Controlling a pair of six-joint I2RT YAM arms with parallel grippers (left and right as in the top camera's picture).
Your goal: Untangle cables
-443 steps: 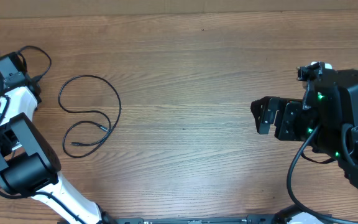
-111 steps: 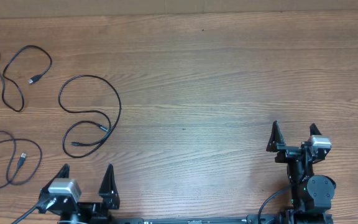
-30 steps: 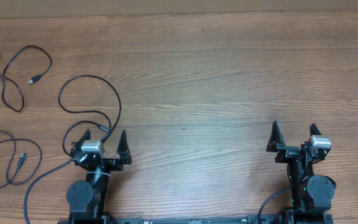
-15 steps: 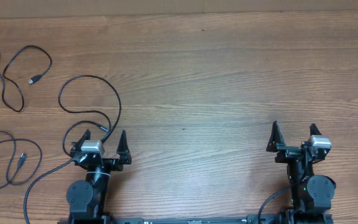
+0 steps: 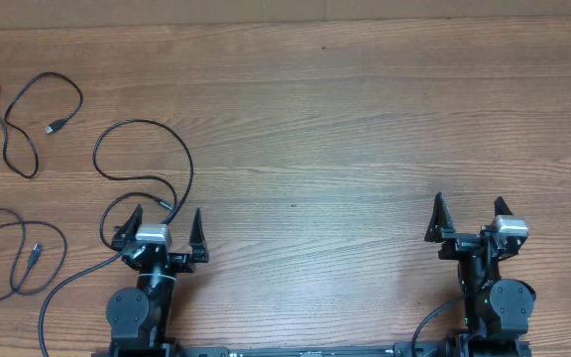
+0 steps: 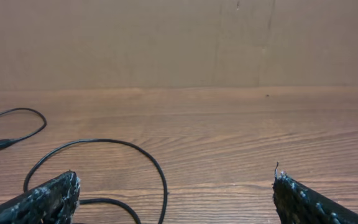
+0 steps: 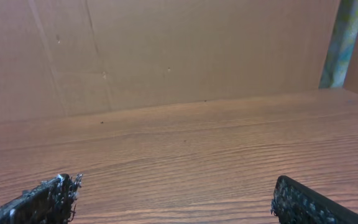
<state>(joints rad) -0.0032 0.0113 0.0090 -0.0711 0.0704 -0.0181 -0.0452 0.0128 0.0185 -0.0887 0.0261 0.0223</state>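
Three cables (image 5: 191,169) lie singly on the left of the desk (image 5: 365,119), none crossing another, so the untangling looks essentially finished, while the left gripper (image 5: 166,213) and right gripper (image 5: 471,201) sit at the near edge, jaws apart and empty.

Table (image 5: 345,119): brown wood-grain top, grain running left to right, filling the whole overhead view.
Cardboard wall (image 6: 166,43): plain tan, upright along the table's far edge, with faint creases and small dark specks.
Vertical strip (image 7: 347,37): pale, mottled green-grey, at the wall's right end; material unclear.
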